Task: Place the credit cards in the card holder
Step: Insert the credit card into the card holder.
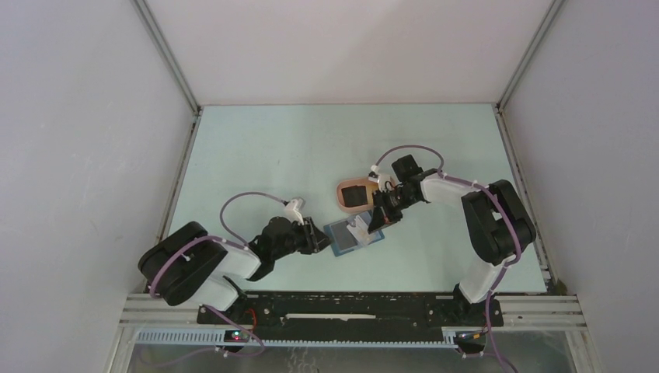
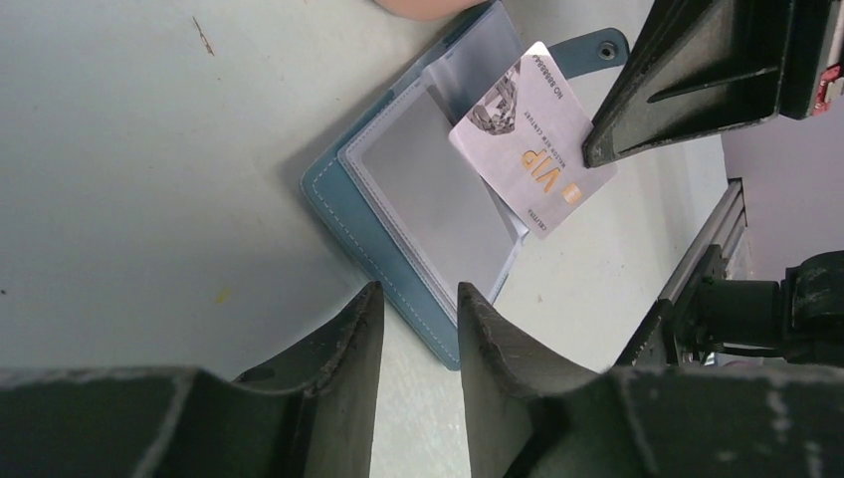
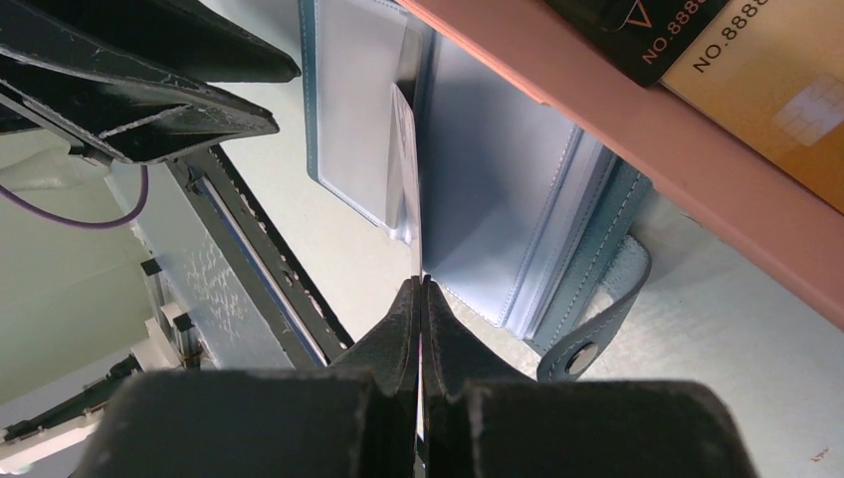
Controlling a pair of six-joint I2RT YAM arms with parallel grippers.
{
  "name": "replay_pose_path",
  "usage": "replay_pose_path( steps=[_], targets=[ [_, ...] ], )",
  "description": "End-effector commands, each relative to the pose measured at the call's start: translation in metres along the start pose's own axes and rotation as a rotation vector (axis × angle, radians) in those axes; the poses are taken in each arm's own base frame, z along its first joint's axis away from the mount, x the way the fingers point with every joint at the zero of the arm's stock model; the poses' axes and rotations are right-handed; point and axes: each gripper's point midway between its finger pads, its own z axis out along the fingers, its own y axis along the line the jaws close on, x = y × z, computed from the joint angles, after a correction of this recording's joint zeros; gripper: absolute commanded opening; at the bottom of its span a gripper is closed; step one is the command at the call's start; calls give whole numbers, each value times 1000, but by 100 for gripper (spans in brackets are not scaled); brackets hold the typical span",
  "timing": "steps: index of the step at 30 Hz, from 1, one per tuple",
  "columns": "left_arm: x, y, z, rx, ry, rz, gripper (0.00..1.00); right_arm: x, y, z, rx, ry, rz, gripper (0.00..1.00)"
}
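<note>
- Card holder (image 1: 353, 235) lay open on the bench (image 1: 256, 155), around mid-bench toward the near edge, clear sleeves up, snap tab (image 3: 587, 339) flopped out to the side.
- Right end effector (image 3: 420, 289) was clenched on the white VIP card (image 2: 527, 139), holding it tilted with one edge over the holder's sleeves. Couldn't tell if it was in a slot.
- Left end effector (image 2: 420, 291) was released, jaws parted a little, at the holder's near corner and gripping nothing.
- Pink tray (image 3: 697, 169) sat just beyond the holder with a black card (image 3: 637, 30) and a gold card (image 3: 786, 90) in it.
</note>
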Motion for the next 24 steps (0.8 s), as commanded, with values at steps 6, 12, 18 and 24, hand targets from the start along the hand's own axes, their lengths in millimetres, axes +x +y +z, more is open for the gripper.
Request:
replay_pose_path(
  steps=[6, 12, 18, 24],
  targets=[
    [-2, -3, 14, -24, 38, 3, 31, -12, -5, 7, 65, -17, 37, 0],
    [3, 4, 15, -62, 71, 5, 25, -13, -4, 9, 68, -23, 54, 0],
    [5, 5, 18, -65, 88, 5, 22, -14, -3, 10, 69, -29, 61, 0],
    [6, 6, 18, -68, 92, 4, 21, -11, -8, 13, 94, -20, 49, 0]
  ],
)
